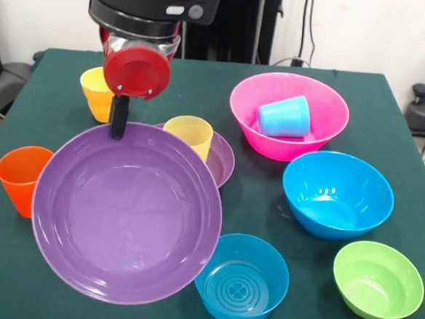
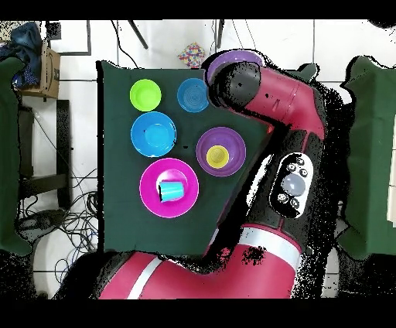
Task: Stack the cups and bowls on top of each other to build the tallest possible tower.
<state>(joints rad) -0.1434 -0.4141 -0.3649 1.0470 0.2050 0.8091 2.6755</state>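
The gripper pinches the far rim of a wide purple bowl, its jaws clenched on the edge so the bowl hangs tilted above the table, free to carry; the second purple bowl lies behind it, holding a pale yellow cup, a likely base; the light blue cup lies in the pink bowl.

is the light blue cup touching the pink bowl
Touching. The front view shows the light blue cup lying on its side inside the pink bowl, resting on its floor; the overhead view agrees.
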